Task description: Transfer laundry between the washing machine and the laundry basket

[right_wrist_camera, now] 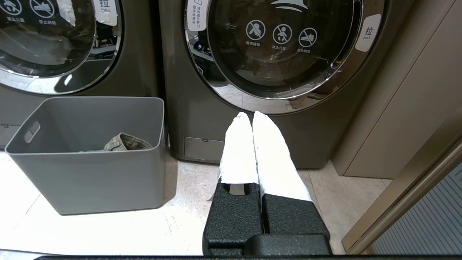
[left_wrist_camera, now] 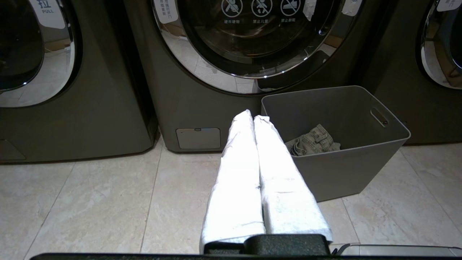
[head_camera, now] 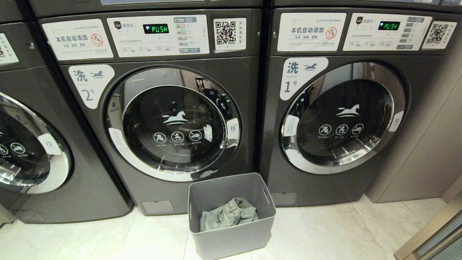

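Nearest to us in the head view, the laundry basket (head_camera: 231, 231) stands on the pale tiled floor (head_camera: 90, 238), just in front of the gap between two dark grey machines. Inside it, at the bottom, lies the laundry (head_camera: 229, 213), a crumpled grey-green denim-like garment that fills only part of the bin. Behind the basket and to its left we see the washing machine (head_camera: 158, 108) marked 2, its chrome-rimmed round door (head_camera: 173, 122) closed and its display reading PUSH. To the right stands the alike machine marked 1 (head_camera: 346, 108), also closed, and a third machine (head_camera: 32, 144) shows at the far left edge.

Neither of our arms appears in the head view. From the left wrist view, our left gripper (left_wrist_camera: 252, 115) hangs low above the floor, its white-covered fingers (left_wrist_camera: 238, 173) pressed together and empty, well short of the basket. From the right wrist view, our right gripper (right_wrist_camera: 248, 115) is likewise clenched on nothing, pointing toward the base of machine 1, with the basket well off to its side.
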Controlling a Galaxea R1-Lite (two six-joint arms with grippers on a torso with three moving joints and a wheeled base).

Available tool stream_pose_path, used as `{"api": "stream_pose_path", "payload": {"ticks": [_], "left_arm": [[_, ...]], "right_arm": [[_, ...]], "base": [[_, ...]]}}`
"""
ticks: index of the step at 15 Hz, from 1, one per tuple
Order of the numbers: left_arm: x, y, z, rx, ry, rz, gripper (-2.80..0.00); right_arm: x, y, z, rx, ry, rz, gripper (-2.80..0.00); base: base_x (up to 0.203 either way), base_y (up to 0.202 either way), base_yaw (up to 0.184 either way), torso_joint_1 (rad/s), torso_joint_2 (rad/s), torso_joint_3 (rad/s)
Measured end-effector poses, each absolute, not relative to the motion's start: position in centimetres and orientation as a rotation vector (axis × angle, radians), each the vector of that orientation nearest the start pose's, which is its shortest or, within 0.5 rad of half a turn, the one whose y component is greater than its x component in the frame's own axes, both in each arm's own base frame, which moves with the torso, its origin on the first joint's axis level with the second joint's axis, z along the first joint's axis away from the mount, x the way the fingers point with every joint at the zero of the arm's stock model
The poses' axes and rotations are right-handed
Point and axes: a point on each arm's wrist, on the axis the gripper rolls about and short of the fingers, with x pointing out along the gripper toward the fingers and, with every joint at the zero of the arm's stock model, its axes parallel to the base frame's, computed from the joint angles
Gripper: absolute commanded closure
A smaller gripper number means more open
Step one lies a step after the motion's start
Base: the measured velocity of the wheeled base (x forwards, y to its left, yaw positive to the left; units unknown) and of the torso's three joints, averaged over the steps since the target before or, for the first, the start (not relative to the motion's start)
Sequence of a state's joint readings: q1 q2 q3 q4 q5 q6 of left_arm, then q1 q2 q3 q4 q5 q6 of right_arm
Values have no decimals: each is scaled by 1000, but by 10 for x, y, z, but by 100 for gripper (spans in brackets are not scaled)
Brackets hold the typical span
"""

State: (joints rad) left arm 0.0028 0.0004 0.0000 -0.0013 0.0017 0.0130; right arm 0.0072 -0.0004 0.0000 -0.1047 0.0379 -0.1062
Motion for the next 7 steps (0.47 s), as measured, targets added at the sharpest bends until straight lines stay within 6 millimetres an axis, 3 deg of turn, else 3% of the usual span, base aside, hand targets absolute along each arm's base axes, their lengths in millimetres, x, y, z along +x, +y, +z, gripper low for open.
{"api": "stream_pose_path", "payload": {"ticks": [7], "left_arm": [[-23,0,76,14,-1,4,0]], "right_arm": [[-23,0,86,-109,-107,26,0]], "base": [[0,0,0,0,0,0]]}}
